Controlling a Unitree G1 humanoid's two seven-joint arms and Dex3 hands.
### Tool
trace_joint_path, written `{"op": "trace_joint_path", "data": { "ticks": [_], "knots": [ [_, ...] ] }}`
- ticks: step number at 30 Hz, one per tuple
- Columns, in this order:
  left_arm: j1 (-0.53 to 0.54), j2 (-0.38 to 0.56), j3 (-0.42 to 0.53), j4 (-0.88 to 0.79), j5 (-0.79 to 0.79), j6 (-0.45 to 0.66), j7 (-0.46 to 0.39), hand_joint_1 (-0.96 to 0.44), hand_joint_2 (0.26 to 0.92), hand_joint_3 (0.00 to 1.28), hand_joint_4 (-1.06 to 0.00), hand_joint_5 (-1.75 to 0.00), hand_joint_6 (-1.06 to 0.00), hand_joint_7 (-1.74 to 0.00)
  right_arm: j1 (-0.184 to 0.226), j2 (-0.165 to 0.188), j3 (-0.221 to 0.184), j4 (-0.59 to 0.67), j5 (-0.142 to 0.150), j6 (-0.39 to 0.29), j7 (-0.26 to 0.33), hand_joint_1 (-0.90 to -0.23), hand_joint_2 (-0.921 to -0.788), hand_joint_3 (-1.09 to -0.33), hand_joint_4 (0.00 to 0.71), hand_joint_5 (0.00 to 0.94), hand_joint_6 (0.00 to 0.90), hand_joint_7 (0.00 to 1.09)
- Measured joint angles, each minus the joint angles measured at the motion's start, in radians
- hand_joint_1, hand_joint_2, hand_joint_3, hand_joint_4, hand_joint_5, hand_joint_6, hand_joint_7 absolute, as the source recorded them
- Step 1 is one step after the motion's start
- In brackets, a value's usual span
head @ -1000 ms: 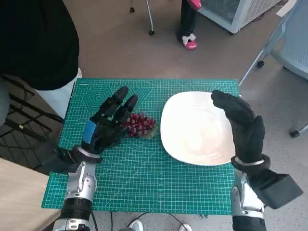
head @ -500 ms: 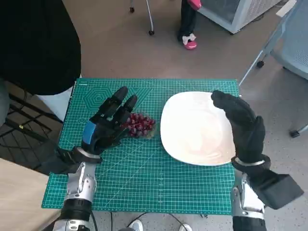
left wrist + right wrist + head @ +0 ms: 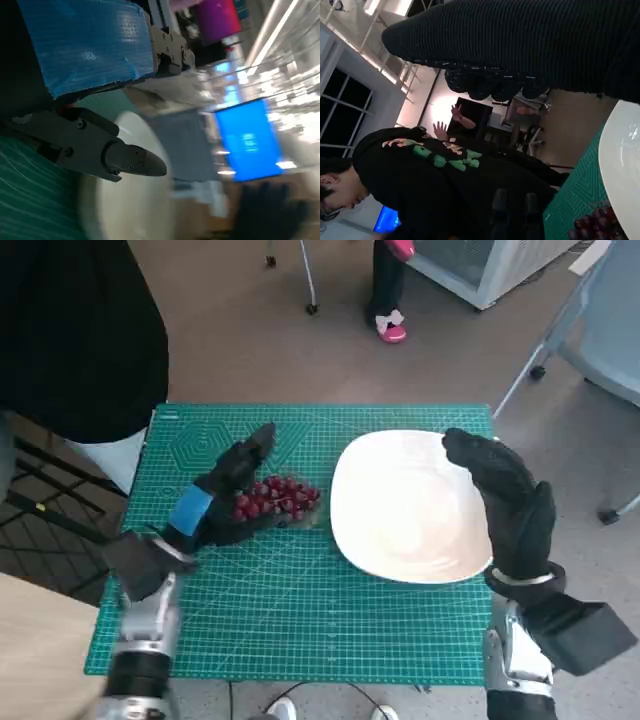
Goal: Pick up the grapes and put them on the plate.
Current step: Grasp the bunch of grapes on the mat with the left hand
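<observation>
Left hand [image 3: 215,498] fingers [image 3: 252,445] spread, above grapes [image 3: 272,498], nothing held

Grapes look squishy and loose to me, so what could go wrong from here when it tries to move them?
The grapes are a loose bunch, so some might drop off or roll over the green mat when lifted. The left hand is still above them, so it may push them rather than grip them. The right hand hovers over the plate rim and could nudge it.

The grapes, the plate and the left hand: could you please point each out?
grapes [image 3: 277,498], head view, middle of the bunch.
plate [image 3: 405,505], head view, bare centre.
left hand [image 3: 215,502], head view, back by the tape.
</observation>
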Motion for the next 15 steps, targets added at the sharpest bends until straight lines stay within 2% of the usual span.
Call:
{"op": "trace_joint_path", "data": {
  "ticks": [7,15],
  "knots": [
    [-0.008,0.068,-0.090,-0.144,0.311,0.155,0.078,-0.26,0.701,0.00,0.00,0.00,-0.16,-0.04,0.000,-0.001,0.000,-0.001,0.000,0.000,0.000,-0.599,-0.921,-0.877,0.396,0.001,0.002,0.45],
    [-0.073,0.090,-0.267,-0.237,0.634,0.402,0.096,-0.28,0.703,0.00,0.00,0.00,-0.19,-0.04,0.000,-0.004,0.000,-0.001,0.001,0.005,0.001,-0.600,-0.921,-0.877,0.399,0.003,0.005,0.45]
  ]
}}
